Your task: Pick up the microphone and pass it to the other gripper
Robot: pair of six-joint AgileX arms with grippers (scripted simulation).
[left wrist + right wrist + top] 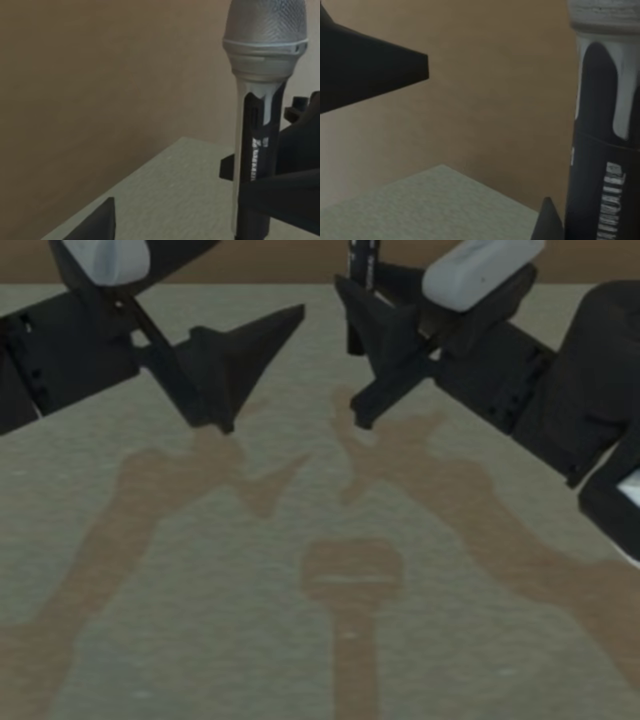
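1. While the left arm waits close by, the right pincer (358, 350) is up near the tabletop's (180, 600) far edge, a little right of centre, gripping the microphone (260, 130).
2. The microphone stands upright, clear of the tabletop, its silver mesh head uppermost and its black handle pointing down.
3. In the left wrist view, a black finger (285, 192) of the right pincer crosses the front of the handle low down. A black stub shows on the handle's other side, so the pincer looks clamped around it.
4. From above, only a thin black strip of the microphone shows at the picture's top edge, touching the right pincer's farther finger.
5. The left pincer (262, 368) hangs left of centre, facing the right one. Its fingers are spread wide with nothing between them.
6. Its farther fingertip points toward the microphone and stops short of it, with a gap left between.
7. In the right wrist view, that finger appears as a dark wedge well apart from the handle.
8. Both arms' shadows fall on the greenish tabletop below them, and a brown wall (100, 100) stands behind its far edge.
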